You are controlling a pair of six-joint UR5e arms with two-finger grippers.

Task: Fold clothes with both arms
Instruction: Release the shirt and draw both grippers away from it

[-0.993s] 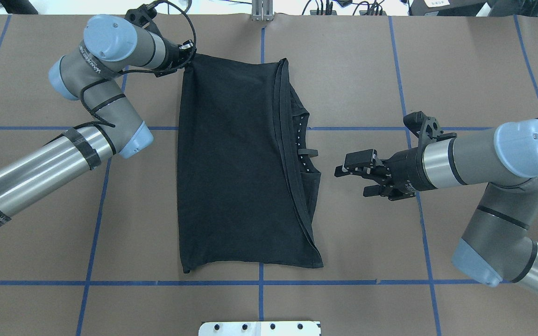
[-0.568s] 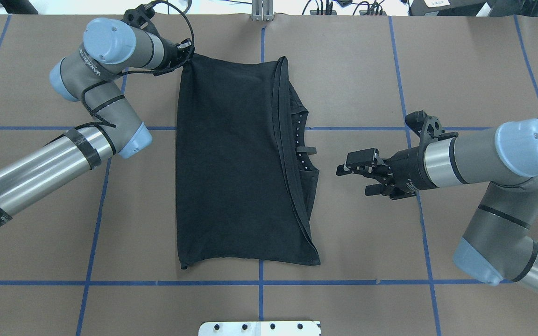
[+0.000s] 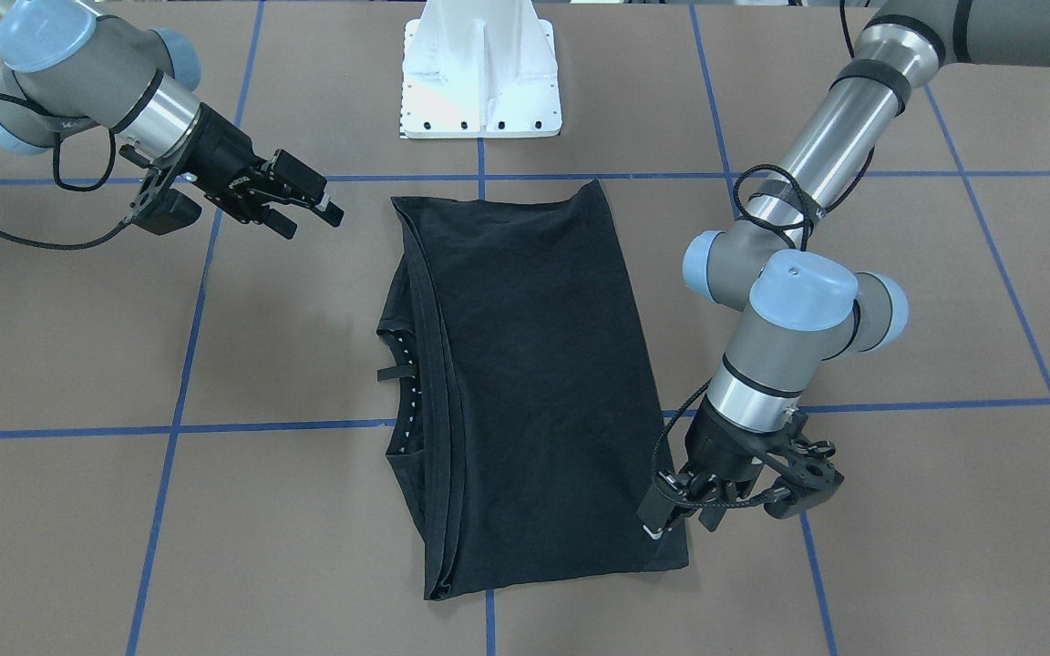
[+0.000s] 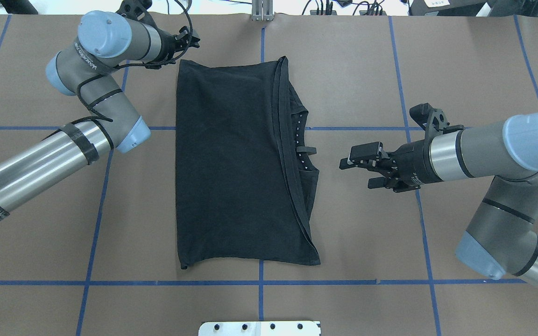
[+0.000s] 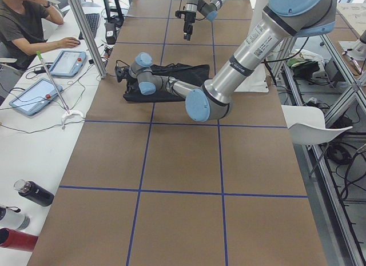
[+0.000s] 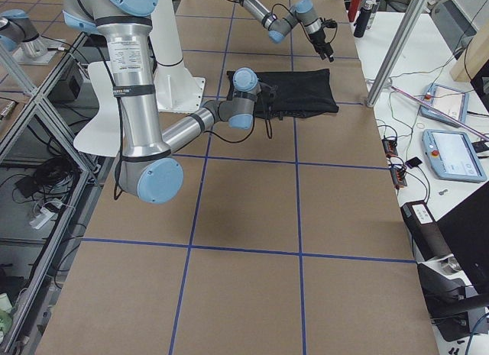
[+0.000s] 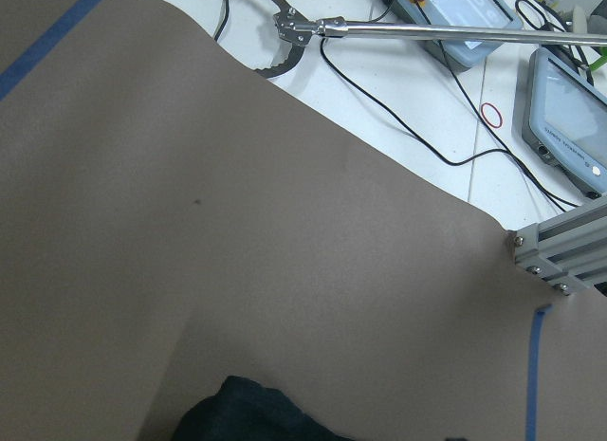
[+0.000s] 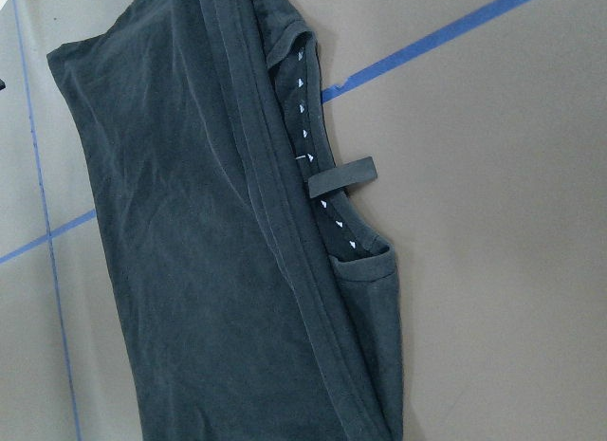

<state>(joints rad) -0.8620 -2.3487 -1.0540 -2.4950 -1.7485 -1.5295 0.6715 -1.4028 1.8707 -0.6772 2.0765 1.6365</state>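
The black T-shirt (image 4: 231,158) lies folded in a long flat rectangle at the table's middle, its collar and folded edges toward my right arm. No logo shows. It also shows in the front view (image 3: 534,383) and the right wrist view (image 8: 190,270). My left gripper (image 4: 188,41) hovers just beyond the shirt's far left corner, open and empty; in the front view (image 3: 675,519) it hangs over that corner. The left wrist view shows only a bit of the shirt (image 7: 247,417). My right gripper (image 4: 355,173) is open and empty, level with the collar, a short gap to its right.
The brown table cover carries a grid of blue tape lines (image 4: 259,282). The white pedestal base (image 3: 481,82) stands at the robot's side. An aluminium post (image 4: 262,9) and cables sit at the far edge. An operator (image 5: 23,20) with tablets sits beyond that edge.
My left gripper has let go of the shirt's far left corner and moved up and away toward the far edge; the corner now lies flat. My right gripper has barely moved.
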